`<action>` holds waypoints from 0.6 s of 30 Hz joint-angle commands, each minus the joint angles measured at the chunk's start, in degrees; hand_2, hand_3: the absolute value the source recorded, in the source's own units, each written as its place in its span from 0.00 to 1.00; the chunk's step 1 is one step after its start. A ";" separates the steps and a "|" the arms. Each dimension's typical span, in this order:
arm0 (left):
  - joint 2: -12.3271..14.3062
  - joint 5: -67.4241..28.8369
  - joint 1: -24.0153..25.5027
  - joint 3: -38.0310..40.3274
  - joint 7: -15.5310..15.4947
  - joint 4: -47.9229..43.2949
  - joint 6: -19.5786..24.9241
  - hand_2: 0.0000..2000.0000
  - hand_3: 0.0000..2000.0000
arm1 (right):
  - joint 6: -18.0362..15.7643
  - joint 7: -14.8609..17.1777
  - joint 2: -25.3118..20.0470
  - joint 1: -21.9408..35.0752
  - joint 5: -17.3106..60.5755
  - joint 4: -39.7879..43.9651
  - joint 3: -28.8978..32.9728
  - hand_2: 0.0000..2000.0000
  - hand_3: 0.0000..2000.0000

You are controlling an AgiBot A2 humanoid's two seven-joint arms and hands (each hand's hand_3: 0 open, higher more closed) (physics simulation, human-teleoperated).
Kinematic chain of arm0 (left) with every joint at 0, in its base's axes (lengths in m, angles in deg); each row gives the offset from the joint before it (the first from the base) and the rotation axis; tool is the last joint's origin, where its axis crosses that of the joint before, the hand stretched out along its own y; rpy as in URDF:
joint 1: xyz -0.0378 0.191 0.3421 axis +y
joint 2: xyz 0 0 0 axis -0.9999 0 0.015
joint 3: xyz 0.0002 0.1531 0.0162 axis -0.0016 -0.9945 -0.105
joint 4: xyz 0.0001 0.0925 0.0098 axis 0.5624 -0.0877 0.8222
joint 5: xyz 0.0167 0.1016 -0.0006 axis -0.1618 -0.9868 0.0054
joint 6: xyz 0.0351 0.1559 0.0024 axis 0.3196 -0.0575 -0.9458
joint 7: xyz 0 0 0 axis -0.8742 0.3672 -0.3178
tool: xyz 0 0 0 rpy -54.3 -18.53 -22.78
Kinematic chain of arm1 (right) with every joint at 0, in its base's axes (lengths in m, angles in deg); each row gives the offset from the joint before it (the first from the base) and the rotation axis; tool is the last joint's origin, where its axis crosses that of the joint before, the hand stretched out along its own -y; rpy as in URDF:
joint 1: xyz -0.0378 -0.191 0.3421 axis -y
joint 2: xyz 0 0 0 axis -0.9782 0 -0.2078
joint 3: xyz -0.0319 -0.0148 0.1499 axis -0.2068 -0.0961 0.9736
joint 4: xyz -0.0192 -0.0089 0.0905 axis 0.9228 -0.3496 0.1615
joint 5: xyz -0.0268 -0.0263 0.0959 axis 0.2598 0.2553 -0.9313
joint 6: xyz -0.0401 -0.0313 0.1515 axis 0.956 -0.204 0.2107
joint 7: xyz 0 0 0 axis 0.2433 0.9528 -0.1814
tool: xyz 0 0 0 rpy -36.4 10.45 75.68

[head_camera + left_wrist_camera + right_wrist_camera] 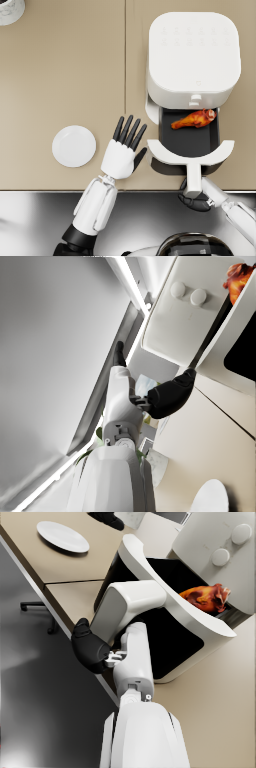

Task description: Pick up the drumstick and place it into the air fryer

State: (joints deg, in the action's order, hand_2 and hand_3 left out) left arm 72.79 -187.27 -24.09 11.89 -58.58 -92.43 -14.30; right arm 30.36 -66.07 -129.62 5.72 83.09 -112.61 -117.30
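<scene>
I see the drumstick [194, 119] lying in the air fryer [192, 55] drawer; my right hand [196, 200] grips its handle [193, 179], left hand [121, 152] spread empty

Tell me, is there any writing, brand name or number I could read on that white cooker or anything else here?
None that can be read.
The air fryer has faint rows of pale marks on its top and a tiny mark on its front edge, all too small and blurred to read.
The two round knobs are blank.
The plate, the drawer handle and both arms carry no text.
</scene>
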 commanded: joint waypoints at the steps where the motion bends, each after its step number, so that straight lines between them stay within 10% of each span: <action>1: -4.51 0.00 7.44 10.54 0.06 -5.72 0.41 0.00 0.00 | -0.36 -0.03 -14.86 4.67 0.00 0.18 -1.96 1.00 1.00; 18: -4.23 0.02 13.51 27.08 0.22 -4.56 1.43 0.00 0.00 | -7.15 -1.09 -24.95 24.58 0.06 28.85 -1.79 1.00 1.00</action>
State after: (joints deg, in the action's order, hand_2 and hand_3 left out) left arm 68.65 -187.24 -10.04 37.64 -58.36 -96.97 -12.86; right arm 23.13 -67.10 -143.56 24.80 83.15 -84.64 -119.08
